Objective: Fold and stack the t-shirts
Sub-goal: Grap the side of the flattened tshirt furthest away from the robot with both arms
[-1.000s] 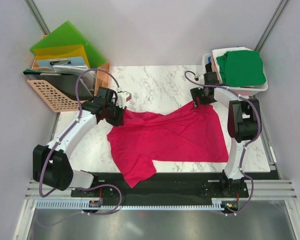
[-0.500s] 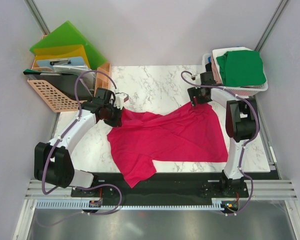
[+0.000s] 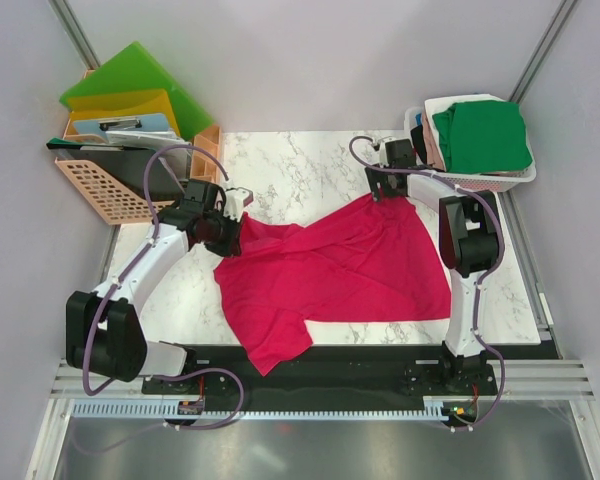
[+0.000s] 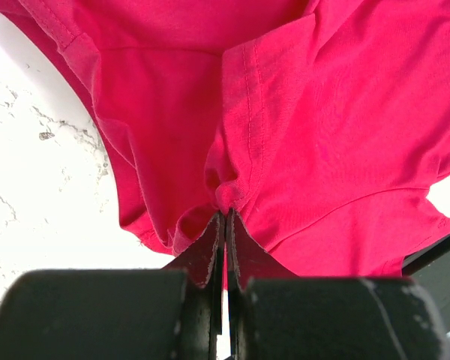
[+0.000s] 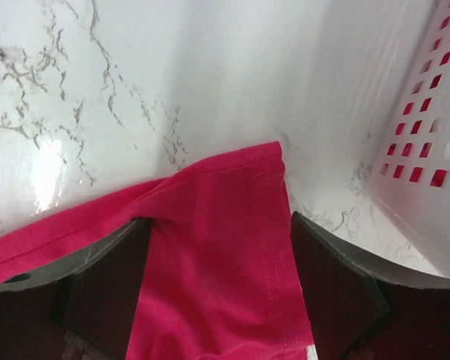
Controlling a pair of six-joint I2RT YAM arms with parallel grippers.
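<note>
Lying spread on the marble table (image 3: 310, 160), the crimson t-shirt (image 3: 340, 270) is set with its long axis left-to-right, tilted so the right end sits farther back than the left. One lobe is draped over the near table edge, left of centre. The far-right corner is drawn into a peak pointing back-right. The far-left edge is bunched into a ridge. The collar cannot be made out, so which end is the neck cannot be told.

Left tool (image 4: 225, 225): clamped tight on a gathered fold at the shirt's far-left edge. A stitched hem is seen running up from the pinch in the left wrist view.

Right tool (image 5: 221, 262): fingers spread wide over the peaked corner. A double-stitched hem corner is seen flat on the table between them, and the cloth runs under one finger. Nothing is gripped.

A white basket (image 3: 525, 178) is placed at the back-right table corner, near the right tool. A folded green t-shirt (image 3: 480, 135) is stacked on top of its contents.

Back-left, on the table: a green folder (image 3: 130, 72) and a yellow folder (image 3: 120, 103) are stood in an orange perforated tray (image 3: 95, 190).
</note>
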